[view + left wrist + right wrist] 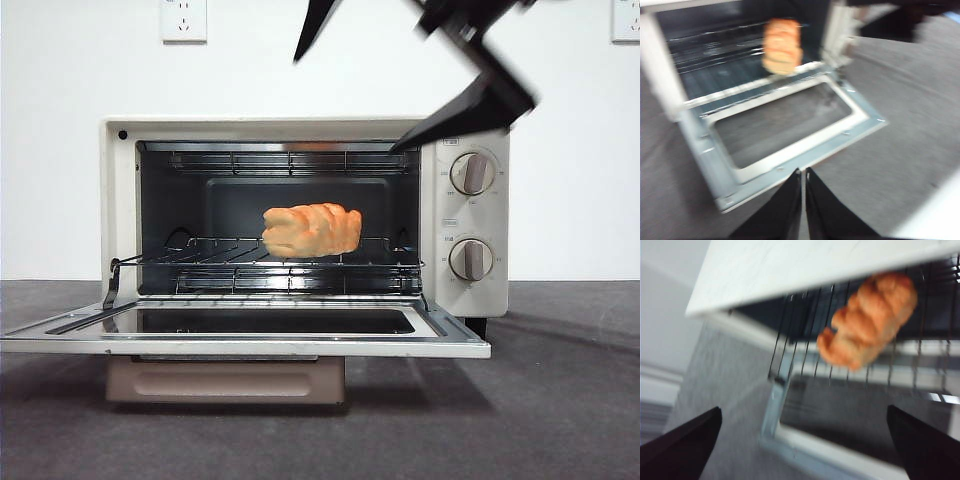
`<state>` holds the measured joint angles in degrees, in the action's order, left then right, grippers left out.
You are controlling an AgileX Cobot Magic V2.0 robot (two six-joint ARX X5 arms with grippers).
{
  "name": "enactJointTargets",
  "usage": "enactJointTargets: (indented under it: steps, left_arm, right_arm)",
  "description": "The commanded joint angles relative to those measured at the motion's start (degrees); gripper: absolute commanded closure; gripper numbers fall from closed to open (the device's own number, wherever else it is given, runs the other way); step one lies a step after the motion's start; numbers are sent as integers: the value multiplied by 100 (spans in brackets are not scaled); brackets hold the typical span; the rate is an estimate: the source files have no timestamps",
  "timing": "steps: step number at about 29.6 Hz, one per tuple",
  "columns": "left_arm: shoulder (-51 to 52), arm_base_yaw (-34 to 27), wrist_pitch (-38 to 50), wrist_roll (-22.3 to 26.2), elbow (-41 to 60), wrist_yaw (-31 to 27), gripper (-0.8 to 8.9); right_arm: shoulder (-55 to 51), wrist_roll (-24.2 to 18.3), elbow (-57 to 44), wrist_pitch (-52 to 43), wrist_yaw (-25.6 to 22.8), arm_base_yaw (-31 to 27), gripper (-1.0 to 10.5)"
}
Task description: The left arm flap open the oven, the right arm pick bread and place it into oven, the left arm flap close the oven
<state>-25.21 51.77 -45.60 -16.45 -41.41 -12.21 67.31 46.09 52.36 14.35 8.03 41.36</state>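
With the bread on the open oven rack, the right gripper hung released above, while the left gripper, jaws clenched, faced the door it likely had to lift shut.

Lab-like test setup: bare white wall, wall sockets, grey tabletop.

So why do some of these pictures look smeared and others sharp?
Front view: oven and bread sharp, only the dark arm at the top is streaked. Left wrist view: everything soft, bread smeared. Right wrist view: blurred too, rack wires streaked.
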Motion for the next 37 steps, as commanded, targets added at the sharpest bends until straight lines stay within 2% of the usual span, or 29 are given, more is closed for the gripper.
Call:
enactJointTargets:
  steps: [1, 5, 9, 11, 14, 19, 24, 27, 29, 34, 37]
  left_arm:
    - [-114, -63, -103, -621, 61, -297, 799]
    - [-229, -256, -74, -1193, 223, -85, 800]
    - [-560, -529, 243, -1606, 387, 629, 800]
    - [-817, -695, 446, -1620, 387, 1038, 800]
    - [-1318, -1113, 820, -1639, 387, 1961, 799]
    - [-2192, -2194, 1174, -1641, 387, 3508, 800]
    - [-2796, -3482, 1296, -1281, 387, 4306, 799]
    - [-3027, -4186, 1261, -1115, 387, 4942, 799]
    - [-3106, -4489, 1185, -962, 387, 4948, 799]
    - [-3447, -5139, 796, -457, 387, 4371, 799]
    - [-3842, -5313, 549, -240, 387, 4476, 799]
  right_arm:
    - [-522, -723, 96, 774, 13, 120, 433]
    - [-1246, -1139, 96, 1834, 13, 146, 528]
    - [-1961, -1539, 96, 2752, 7, 146, 656]
    - [-2223, -1690, 96, 3018, 13, 146, 712]
    - [-2608, -1945, 96, 3403, 15, 146, 803]
    - [-3060, -2256, 96, 4011, 13, 149, 898]
    - [-3281, -2568, 96, 4387, 4, 146, 931]
    - [-3303, -2618, 96, 4468, 7, 146, 931]
    - [-3303, -2621, 96, 4476, 7, 146, 931]
    - [-3298, -2629, 96, 4481, 7, 146, 931]
    - [-3298, -2699, 96, 4478, 2, 146, 931]
